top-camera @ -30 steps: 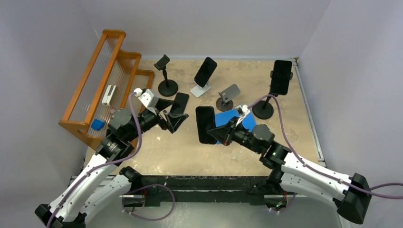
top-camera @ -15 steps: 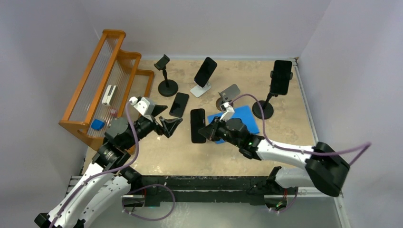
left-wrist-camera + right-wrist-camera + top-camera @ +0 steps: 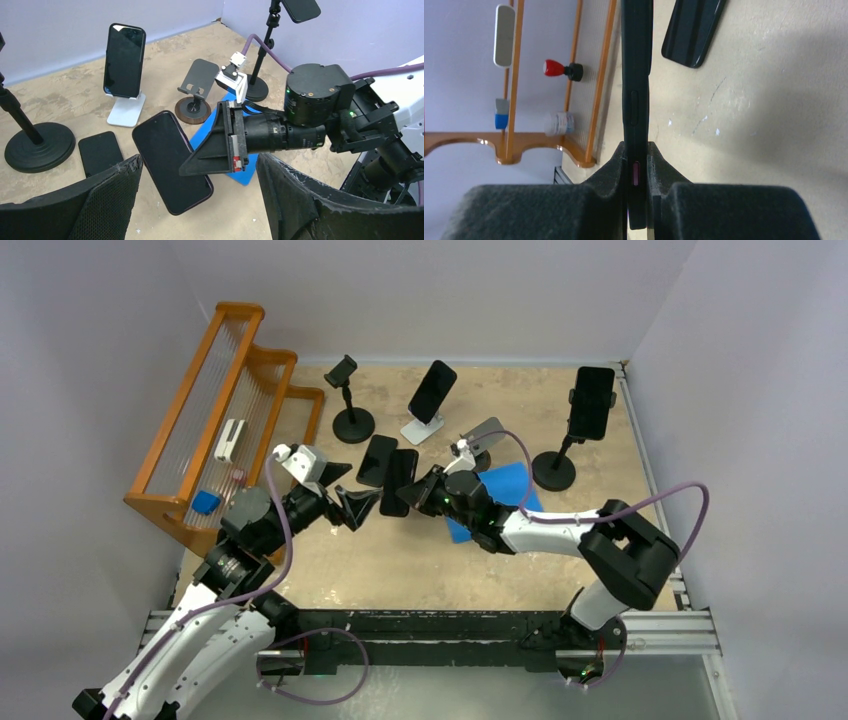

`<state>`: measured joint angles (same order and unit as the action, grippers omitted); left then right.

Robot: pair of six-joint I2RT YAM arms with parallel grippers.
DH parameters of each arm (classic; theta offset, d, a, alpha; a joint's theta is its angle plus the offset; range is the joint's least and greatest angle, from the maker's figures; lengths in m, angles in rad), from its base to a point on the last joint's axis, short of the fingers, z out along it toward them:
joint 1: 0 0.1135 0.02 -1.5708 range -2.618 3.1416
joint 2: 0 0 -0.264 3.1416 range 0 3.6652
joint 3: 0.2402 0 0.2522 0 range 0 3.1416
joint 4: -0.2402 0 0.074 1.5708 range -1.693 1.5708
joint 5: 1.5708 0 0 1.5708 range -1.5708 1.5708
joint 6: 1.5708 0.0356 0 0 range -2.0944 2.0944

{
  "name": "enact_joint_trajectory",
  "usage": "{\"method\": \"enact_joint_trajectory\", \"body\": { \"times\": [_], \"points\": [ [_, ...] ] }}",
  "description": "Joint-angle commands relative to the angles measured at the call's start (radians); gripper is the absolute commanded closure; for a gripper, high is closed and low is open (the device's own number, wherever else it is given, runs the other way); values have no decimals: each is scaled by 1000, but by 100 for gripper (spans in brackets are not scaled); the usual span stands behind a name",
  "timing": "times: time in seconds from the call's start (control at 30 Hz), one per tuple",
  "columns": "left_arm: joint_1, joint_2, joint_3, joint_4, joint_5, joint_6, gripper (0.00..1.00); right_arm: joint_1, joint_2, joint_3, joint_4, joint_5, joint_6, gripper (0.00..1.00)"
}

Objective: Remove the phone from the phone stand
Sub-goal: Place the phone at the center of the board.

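My right gripper (image 3: 418, 492) is shut on the lower end of a black phone (image 3: 399, 480), which it holds off the table, tilted, at centre left. The right wrist view shows that phone (image 3: 636, 95) edge-on, pinched between both pads (image 3: 614, 170). The grey phone stand (image 3: 484, 436) behind the gripper is empty. My left gripper (image 3: 358, 504) stands open just left of the held phone, touching nothing; in its wrist view the phone (image 3: 167, 165) hangs between its fingers (image 3: 107, 195). A second black phone (image 3: 377, 459) lies flat on the table beside the held one.
A white stand (image 3: 422, 427) at the back holds a phone (image 3: 433, 390). A tall black stand (image 3: 553, 471) on the right holds another phone (image 3: 592, 402). A small clamp stand (image 3: 352, 423) is empty. A blue mat (image 3: 505, 482) lies under the right arm. An orange wooden rack (image 3: 228, 390) fills the left side.
The right arm has carried the phone left and away from me, over to the phone lying flat. The left gripper moved only slightly and stayed open.
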<state>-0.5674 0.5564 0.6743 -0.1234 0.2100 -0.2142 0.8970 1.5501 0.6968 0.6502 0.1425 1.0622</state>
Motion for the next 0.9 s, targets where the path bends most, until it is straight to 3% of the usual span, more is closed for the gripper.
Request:
{"method": "enact_joint_trajectory", "body": {
  "times": [0.0,0.43,0.87],
  "points": [
    [1,-3,10,11,-22,17,18,-28,24,108,116,38,74,100],
    [2,-8,9,8,-22,9,18,-50,104,205,-17,163,89,100],
    [0,-1,10,5,-22,12,18,-96,197,309,-150,109,132,100]
  ]
}}
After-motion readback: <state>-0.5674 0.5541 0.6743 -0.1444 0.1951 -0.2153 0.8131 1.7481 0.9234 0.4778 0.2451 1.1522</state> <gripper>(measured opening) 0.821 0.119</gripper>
